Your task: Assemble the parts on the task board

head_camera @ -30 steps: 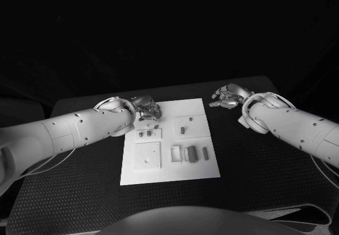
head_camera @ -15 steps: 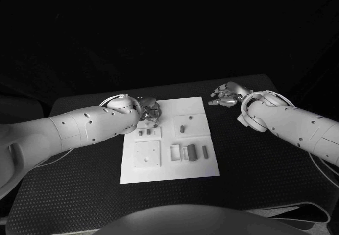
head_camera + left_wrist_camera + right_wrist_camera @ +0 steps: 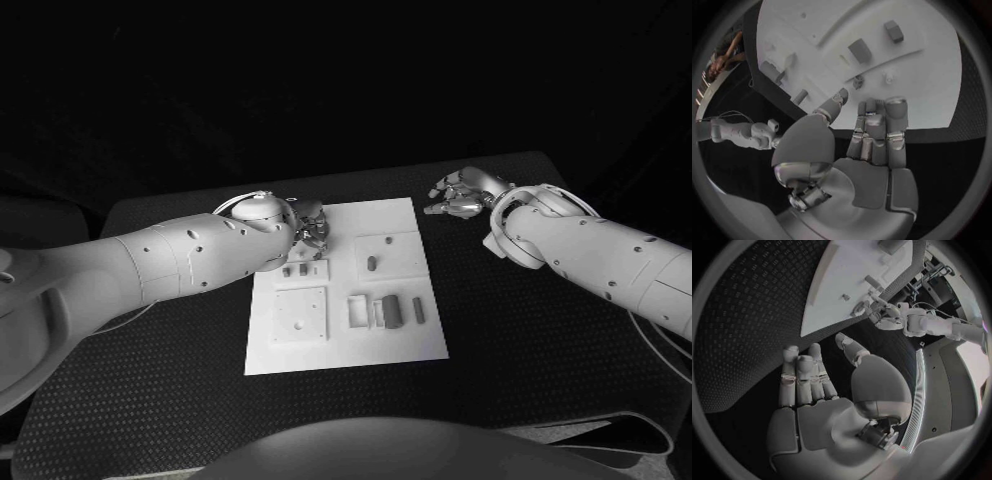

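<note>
The white task board lies in the middle of the black table. On it are two small grey parts, an oval part on a raised square, a square plate and upright blocks. My left hand hovers over the board's far left corner, its fingers curled down over the board and holding nothing. My right hand hangs over the bare table just off the board's far right corner, with its fingers partly bent and nothing in them.
Black textured table mat surrounds the board on all sides. From the right wrist, the left hand shows at the board's far edge. A thin rod-like part lies near the board's right edge.
My left arm has swung in and turned, carrying its hand a little to the right over the board's far left corner. The right hand has barely moved.
</note>
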Available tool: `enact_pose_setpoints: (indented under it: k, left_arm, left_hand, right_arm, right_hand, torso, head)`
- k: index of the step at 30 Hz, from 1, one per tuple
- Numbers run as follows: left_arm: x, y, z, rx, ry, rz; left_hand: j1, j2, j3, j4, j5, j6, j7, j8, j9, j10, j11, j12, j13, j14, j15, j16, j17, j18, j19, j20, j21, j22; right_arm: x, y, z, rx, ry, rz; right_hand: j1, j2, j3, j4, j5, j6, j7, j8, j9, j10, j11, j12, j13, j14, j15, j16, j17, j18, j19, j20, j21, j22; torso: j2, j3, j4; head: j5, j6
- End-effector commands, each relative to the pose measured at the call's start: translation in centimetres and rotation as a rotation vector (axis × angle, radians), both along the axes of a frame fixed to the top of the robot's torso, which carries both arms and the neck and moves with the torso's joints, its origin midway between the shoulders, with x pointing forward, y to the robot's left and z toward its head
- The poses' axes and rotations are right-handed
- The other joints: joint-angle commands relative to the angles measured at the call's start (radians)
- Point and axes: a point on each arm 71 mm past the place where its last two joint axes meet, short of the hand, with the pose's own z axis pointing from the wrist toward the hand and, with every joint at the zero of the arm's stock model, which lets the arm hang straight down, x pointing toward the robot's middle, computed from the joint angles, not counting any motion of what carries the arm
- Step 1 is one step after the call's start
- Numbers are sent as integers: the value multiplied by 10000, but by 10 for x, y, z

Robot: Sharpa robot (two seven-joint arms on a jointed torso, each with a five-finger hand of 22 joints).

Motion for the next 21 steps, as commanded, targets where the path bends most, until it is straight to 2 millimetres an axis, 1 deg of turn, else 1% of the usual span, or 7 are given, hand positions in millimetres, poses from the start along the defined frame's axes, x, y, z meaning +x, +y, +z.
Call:
enact_pose_setpoints:
  k: [1, 4, 8, 10, 14, 21]
  left_arm:
    - [-1, -2, -3, 525, 466, 32]
    - [-1, -3, -4, 650, 611, 50]
    - [1, -4, -6, 840, 783, 126]
    - [1, -4, -7, 871, 820, 117]
    - [3, -5, -7, 896, 757, 143]
    - [5, -6, -8, 819, 830, 189]
  left_hand:
    - [-16, 72, 52, 57, -2, 54, -20, 62, -8, 346, 142, -88, -6, 102, -8, -46, 2, 1368, 105, 8, -47, 16]
    - [79, 154, 144, 15, 48, 149, -62, 124, 1, 560, 100, -141, 8, 191, -46, -31, 5, 1370, 181, -1, -12, 44]
    - [148, 207, 232, -33, 57, 202, -89, 164, 0, 751, 62, -254, 16, 264, -82, -44, -4, 1354, 232, -19, 10, 71]
    - [146, 253, 263, -32, 55, 227, -98, 183, -1, 840, 49, -310, 18, 299, -97, -49, -7, 1343, 256, -27, 18, 83]
    - [156, 308, 309, -36, 57, 245, -109, 197, -5, 912, 38, -391, 13, 325, -107, -65, -14, 1330, 269, -37, 19, 93]
    - [195, 436, 434, -29, 41, 274, -121, 220, -15, 1025, 31, -549, 0, 367, -114, -97, -25, 1305, 290, -51, 10, 105]
  right_arm:
    - [0, 2, 0, -54, 31, 149]
    - [0, 2, -1, -50, 32, 160]
    - [0, 3, 0, -46, 28, 163]
    - [0, 3, -1, -45, 30, 168]
    - [0, 3, -1, -44, 30, 170]
    - [0, 4, -1, -39, 33, 184]
  right_hand:
    - [-63, 6, -4, 2, -7, 0, 90, 54, -15, -80, -6, 68, -9, -76, -13, -37, -15, 155, 10, -58, -68, 161]
    - [-63, 6, -4, 2, -7, 0, 90, 54, -15, -80, -6, 68, -10, -76, -13, -37, -15, 155, 9, -57, -68, 161]
    - [-63, 6, -4, 2, -7, 1, 90, 54, -15, -80, -6, 68, -10, -76, -13, -37, -15, 155, 10, -57, -68, 161]
    - [-64, 6, -4, 2, -7, 1, 90, 55, -15, -80, -6, 69, -10, -75, -13, -37, -15, 155, 10, -57, -68, 161]
    - [-65, 6, -5, 2, -8, 1, 90, 55, -16, -80, -6, 69, -10, -75, -13, -37, -15, 155, 10, -57, -68, 161]
    - [-66, 6, -5, 3, -8, 1, 90, 55, -16, -81, -6, 69, -11, -76, -12, -37, -15, 155, 10, -57, -68, 162]
  torso:
    - [-4, -2, 7]
    - [1, -2, 1]
    - [1, -4, -6]
    - [-2, -4, -2]
    - [1, 1, -4]
    - [-3, -2, 3]
  head:
    - [-13, 1]
    - [-20, 1]
    - [-16, 1]
    - [-12, 1]
    - [-23, 1]
    - [-20, 1]
